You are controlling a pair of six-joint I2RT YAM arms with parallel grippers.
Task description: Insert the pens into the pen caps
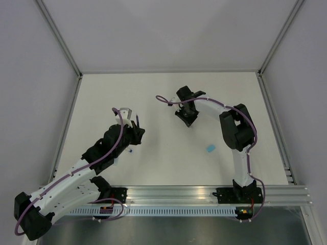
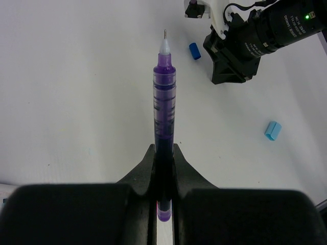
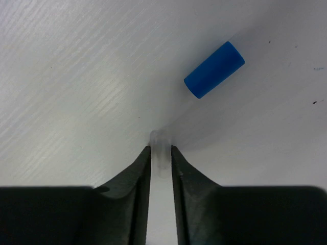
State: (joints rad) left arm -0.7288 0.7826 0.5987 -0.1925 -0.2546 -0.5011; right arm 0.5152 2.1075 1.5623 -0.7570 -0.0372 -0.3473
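My left gripper [image 2: 163,149] [image 1: 137,133] is shut on the dark purple pen [image 2: 164,102]. The pen sticks straight out ahead, its bare metal tip pointing at the far table. My right gripper [image 3: 161,149] [image 1: 187,120] is shut on a whitish translucent thing [image 3: 159,157]. It looks like a small pen cap, low over the table. The dark blue cap [image 3: 214,69] [image 2: 194,50] lies on its side just ahead and right of the right fingertips. The light blue cap [image 1: 210,148] [image 2: 273,130] lies alone near the right arm. The dark blue cap is hidden in the top view.
The white table [image 1: 163,97] is walled on three sides by grey panels. An aluminium rail [image 1: 204,194] runs along the near edge with both arm bases. Purple cables loop along both arms. The right arm [image 2: 265,30] fills the upper right of the left wrist view.
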